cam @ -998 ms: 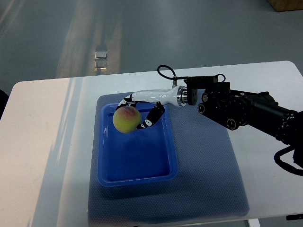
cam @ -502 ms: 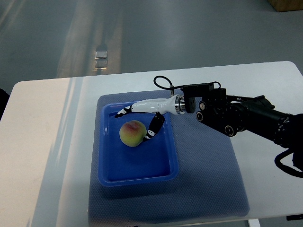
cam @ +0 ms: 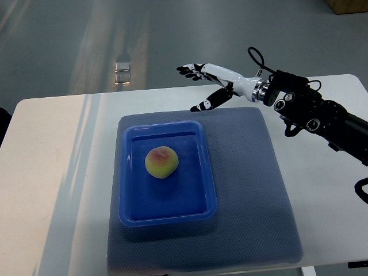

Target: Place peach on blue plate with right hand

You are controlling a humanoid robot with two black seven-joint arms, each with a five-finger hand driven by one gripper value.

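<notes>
**Peach resting in the blue tray, right hand spread above the table's far edge**

Around the work we see very little: a blue-grey textured mat [cam: 253, 190] lies on the white table [cam: 52, 172], and the blue plate [cam: 127, 172], really a shallow rectangular tray with rounded corners, sits on the mat's left half. Nothing stands between the tray and our right hand [cam: 210, 83]. That hand is raised beyond the mat's far edge, well apart from the tray, with its white fingers [cam: 190, 69] spread, their black tips fanned out and the thumb hanging lower, holding nothing. Its black forearm [cam: 322, 118] runs in from the picture's right edge, a looped cable at the wrist.

The table is matte white with rounded far corners. Beyond it lies a grey floor, streaked with pale light, carrying a small shiny metal piece [cam: 122, 69]. A brown box corner [cam: 348, 6] shows at the top right.

The peach [cam: 161, 163] lies in the tray's upper middle, touching its floor, apart from the walls. It is round, yellow-green, with a red blush on top.
</notes>
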